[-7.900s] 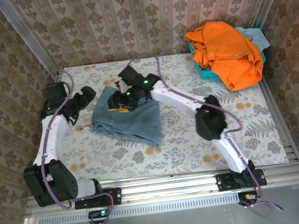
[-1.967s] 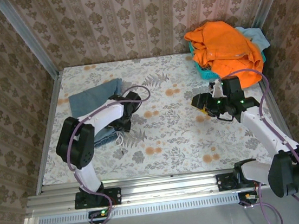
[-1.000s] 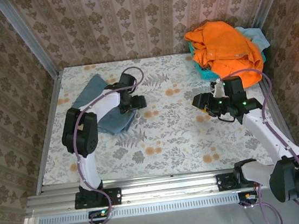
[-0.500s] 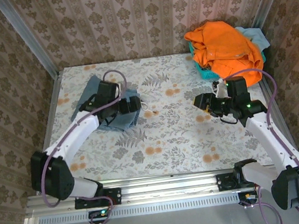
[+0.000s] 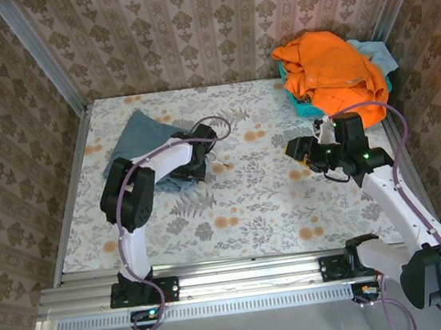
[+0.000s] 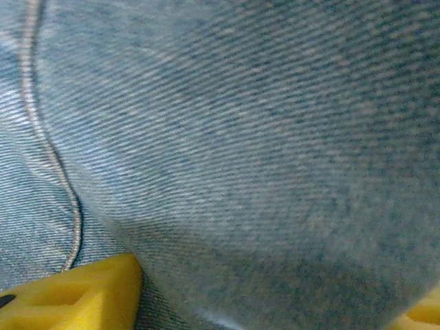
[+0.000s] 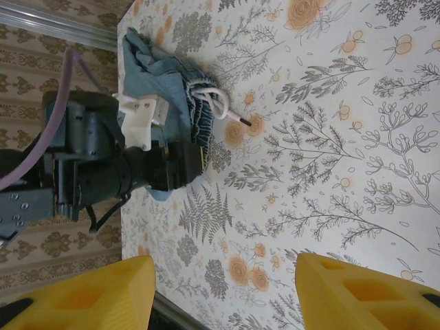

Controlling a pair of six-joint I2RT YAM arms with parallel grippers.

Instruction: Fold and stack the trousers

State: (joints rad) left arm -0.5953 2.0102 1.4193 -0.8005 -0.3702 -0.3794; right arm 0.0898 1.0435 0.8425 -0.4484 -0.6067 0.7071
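While the right gripper (image 5: pixel 295 154) hangs part-open and empty near the crumpled orange garment (image 5: pixel 334 70), we see the trousers (image 5: pixel 147 142), soft twilled denim, folded far left on the flowered table (image 5: pixel 290 205). The left gripper (image 5: pixel 197 168) covers their edge; we cannot tell its grip.

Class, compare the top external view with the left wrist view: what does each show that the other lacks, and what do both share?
Top external adds the orange garment, the floral table and the open right gripper. Left wrist adds the diagonal weave of the jeans and a stitched seam close up. Both share the jeans, with the left gripper at them.
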